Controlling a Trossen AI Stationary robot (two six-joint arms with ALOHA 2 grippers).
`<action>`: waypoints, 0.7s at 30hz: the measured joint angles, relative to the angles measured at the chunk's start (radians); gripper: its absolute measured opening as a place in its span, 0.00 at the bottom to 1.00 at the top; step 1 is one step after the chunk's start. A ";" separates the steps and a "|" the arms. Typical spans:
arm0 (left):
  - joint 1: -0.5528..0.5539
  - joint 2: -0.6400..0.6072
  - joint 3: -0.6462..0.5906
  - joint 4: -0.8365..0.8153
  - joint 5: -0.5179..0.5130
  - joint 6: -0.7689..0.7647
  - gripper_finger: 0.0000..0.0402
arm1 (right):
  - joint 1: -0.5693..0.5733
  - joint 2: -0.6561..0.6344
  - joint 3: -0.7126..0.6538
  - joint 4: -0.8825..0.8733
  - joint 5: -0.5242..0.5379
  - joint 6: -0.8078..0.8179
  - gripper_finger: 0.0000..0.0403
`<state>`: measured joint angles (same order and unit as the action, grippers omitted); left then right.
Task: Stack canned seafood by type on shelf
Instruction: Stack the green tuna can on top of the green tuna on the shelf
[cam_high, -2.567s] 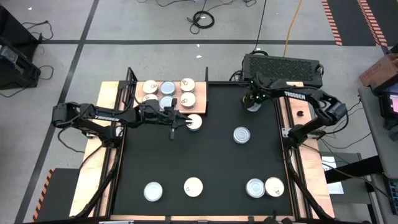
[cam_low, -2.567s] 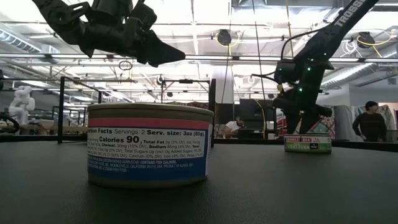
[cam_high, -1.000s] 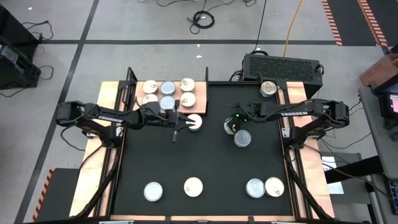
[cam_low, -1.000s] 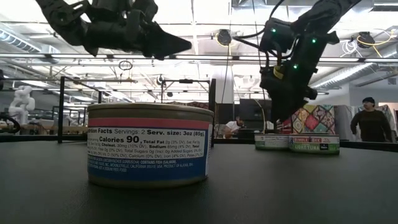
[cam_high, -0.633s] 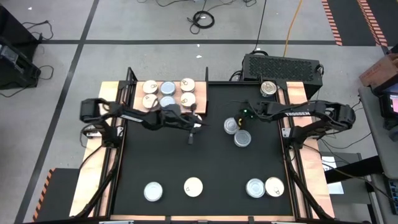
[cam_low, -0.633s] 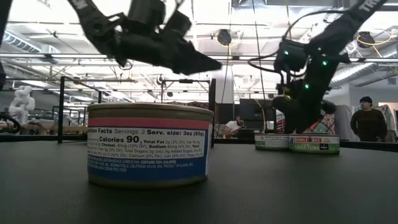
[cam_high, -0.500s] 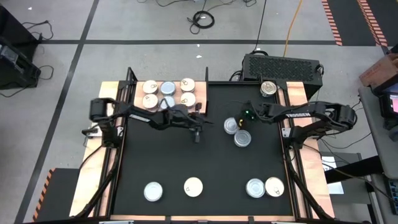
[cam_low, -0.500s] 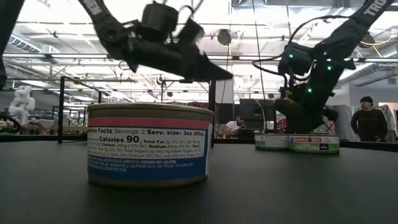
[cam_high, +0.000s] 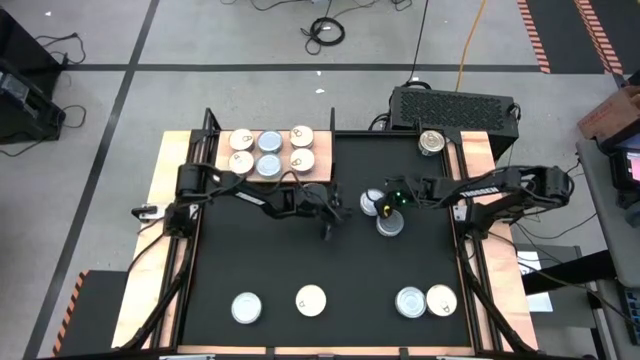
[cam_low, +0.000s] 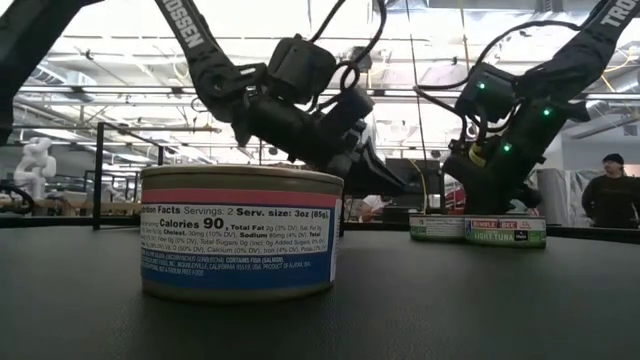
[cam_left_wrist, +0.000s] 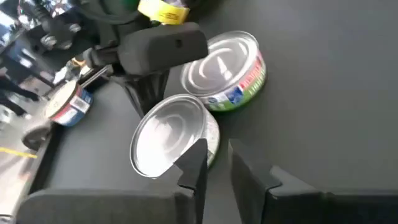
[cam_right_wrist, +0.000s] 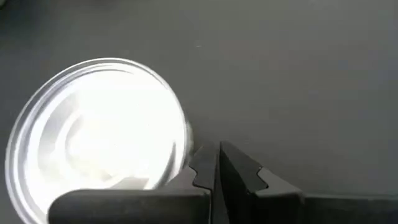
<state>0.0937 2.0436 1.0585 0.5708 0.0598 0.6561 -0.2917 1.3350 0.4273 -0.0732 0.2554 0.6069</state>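
Six tins of canned seafood (cam_high: 270, 150) sit on the wooden shelf (cam_high: 322, 150) at the far left. On the black mat's middle, a plain silver can (cam_high: 372, 203) stands next to a green-and-red labelled can (cam_high: 390, 222). My right gripper (cam_right_wrist: 216, 152) is shut and points down at the silver can's (cam_right_wrist: 99, 134) far right side. My left gripper (cam_left_wrist: 216, 158) hovers left of both cans (cam_left_wrist: 168, 134), narrowly open with nothing between its fingers. My right gripper's shut fingers (cam_right_wrist: 202, 165) stand right beside the silver can's rim (cam_right_wrist: 185, 146), slanting down from the table's right. I cannot tell whether they touch it. The can sits flat on the mat.
Several more cans (cam_high: 311, 300) line the mat's near edge; one (cam_low: 240, 232) fills the low view's front. Another can (cam_high: 432, 142) sits in the mat's far right corner. A black box (cam_high: 455, 105) stands behind the table. Bare mat lies between the arms and the near row.
My left gripper has swung from beside the shelf toward the table's right and down, rolling as it went, and now points at the two middle cans. My right gripper has sunk lower beside the silver can, which has stayed on the mat.
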 joint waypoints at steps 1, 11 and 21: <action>-0.007 0.000 0.000 -0.010 -0.024 0.031 0.19 | 0.009 0.000 0.000 0.001 0.000 0.002 0.03; -0.077 -0.001 0.051 -0.120 -0.253 0.084 0.53 | 0.089 0.000 0.000 0.143 -0.067 -0.006 0.00; -0.084 -0.001 0.079 -0.308 -0.243 0.085 0.59 | 0.154 0.000 0.000 0.180 -0.079 0.010 0.00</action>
<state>0.0100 2.0430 1.1374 0.2627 -0.1836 0.7407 -0.1377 1.3354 0.4271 0.1066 0.1765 0.6170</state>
